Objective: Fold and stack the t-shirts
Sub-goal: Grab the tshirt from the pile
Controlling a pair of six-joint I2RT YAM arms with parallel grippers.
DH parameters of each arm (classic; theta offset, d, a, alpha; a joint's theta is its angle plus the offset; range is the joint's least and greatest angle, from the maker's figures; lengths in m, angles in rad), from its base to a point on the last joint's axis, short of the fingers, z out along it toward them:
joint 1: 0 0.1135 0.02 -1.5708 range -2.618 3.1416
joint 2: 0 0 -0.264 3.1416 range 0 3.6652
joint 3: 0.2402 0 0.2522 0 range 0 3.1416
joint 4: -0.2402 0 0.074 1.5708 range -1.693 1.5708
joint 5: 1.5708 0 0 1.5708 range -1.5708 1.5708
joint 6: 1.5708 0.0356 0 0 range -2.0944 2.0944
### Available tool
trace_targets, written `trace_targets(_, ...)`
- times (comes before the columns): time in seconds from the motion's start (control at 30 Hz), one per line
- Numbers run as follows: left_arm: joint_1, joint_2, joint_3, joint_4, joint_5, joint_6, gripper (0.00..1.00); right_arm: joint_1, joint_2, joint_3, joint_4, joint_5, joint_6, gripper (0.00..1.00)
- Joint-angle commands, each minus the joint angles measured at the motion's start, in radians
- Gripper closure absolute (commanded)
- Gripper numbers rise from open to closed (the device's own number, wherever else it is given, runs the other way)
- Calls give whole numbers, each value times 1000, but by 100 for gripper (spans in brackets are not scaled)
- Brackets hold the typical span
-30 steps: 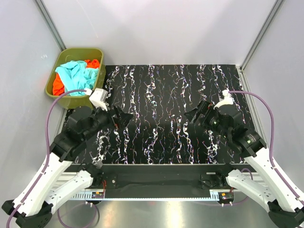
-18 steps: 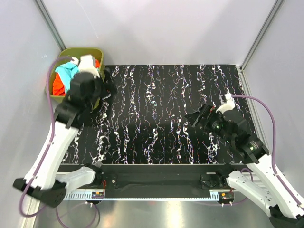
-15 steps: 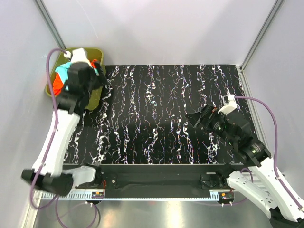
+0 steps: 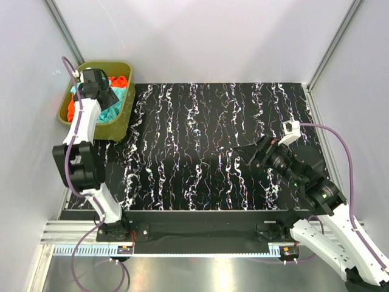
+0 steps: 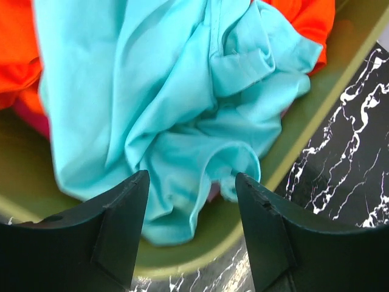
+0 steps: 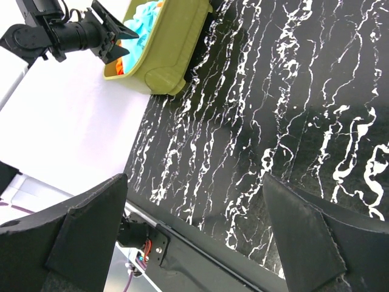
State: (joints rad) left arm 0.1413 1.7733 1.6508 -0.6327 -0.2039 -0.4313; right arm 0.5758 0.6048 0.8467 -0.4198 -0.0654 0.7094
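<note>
The teal t-shirt (image 5: pixel 170 109) lies crumpled on top in the olive-green tub (image 4: pixel 124 103) at the back left. The orange t-shirt (image 5: pixel 304 18) shows under it at the sides, and a bit of the pink t-shirt (image 5: pixel 36 118) shows at the left. My left gripper (image 4: pixel 107 99) hovers over the tub, open and empty; in the left wrist view (image 5: pixel 191 207) its jaws straddle the teal cloth's near edge without holding it. My right gripper (image 4: pixel 250 152) is open and empty above the mat's right half; it also shows in the right wrist view (image 6: pixel 194 231).
The black white-veined mat (image 4: pixel 213 140) covers the table. The tub's rim (image 5: pixel 200 258) lies just below my left fingertips. Grey walls with metal posts close in the left, back and right sides. The tub (image 6: pixel 164 48) sits on the mat's back left corner.
My left arm has swung from the mat's near left down and back over the tub, still open. My right gripper has drifted slightly higher.
</note>
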Motion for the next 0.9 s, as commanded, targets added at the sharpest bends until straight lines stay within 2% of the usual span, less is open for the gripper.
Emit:
trace_targets(0.0,9,29,87,77,67,2,36,2,4,-9,55,7,-31,0)
trace_targets(0.13,14,93,80,77,35,2,37,4,29,3,62,4,-44,0)
trace_targets(0.23,21,112,92,77,14,14,45,4,42,6,69,4,-44,0)
trace_targets(0.27,23,117,101,77,14,25,56,2,46,5,70,9,-42,0)
trace_targets(0.33,24,115,134,79,20,35,71,4,49,6,73,16,-45,0)
trace_targets(0.37,26,110,151,77,49,40,83,4,56,8,75,24,-48,0)
trace_targets(0.43,26,104,220,77,92,40,98,4,61,15,75,35,-56,0)
trace_targets(0.63,-14,63,434,119,357,-66,100,4,55,26,82,59,-56,0)
trace_targets(0.8,-101,29,642,174,440,-84,100,4,39,-3,110,84,-79,0)
trace_targets(0.83,-108,11,645,201,446,-105,100,4,39,-3,108,82,-96,0)
trace_targets(0.87,-109,-41,635,294,475,-174,100,4,39,-6,105,73,-99,0)
